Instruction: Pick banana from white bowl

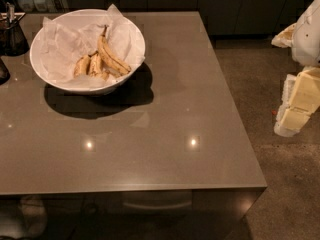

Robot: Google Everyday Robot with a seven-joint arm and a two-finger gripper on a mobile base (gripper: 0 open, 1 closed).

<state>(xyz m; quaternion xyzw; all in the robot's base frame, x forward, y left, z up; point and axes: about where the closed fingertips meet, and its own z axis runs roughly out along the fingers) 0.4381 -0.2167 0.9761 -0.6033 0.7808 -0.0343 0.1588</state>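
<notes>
The gripper (300,105) hangs at the far right edge of the camera view, off the side of the table (165,134) and above the floor (280,184). It shows as pale yellow and white blocks stacked one below another, with a rounded white part of the arm (307,36) above them. It is fully open. It grips nothing that can be seen, and it is well apart from the bowl, with a broad stretch of tabletop between the two.

The banana (112,54) lies inside the white bowl (100,89), which stands on the table's far left part. The fruit is long, curved and yellow with brown speckles; its dark stem points up toward the far rim and its other end rests low, toward the right side of the bowl. It lies on crinkled white paper (60,44) that lines the bowl and sticks up past the rim at the back. Just left of the banana, touching it, lie a few short yellow-brown banana pieces (90,65).

The bowl casts a dark shadow (100,104) on the glossy grey-brown tabletop, toward the viewer and to the right. Two small bright light reflections (89,144) sit nearer the front edge. At the far left edge stands a dark glass container (11,36), near the bowl yet not touching it. Dark cabinets (240,9) run along the back.
</notes>
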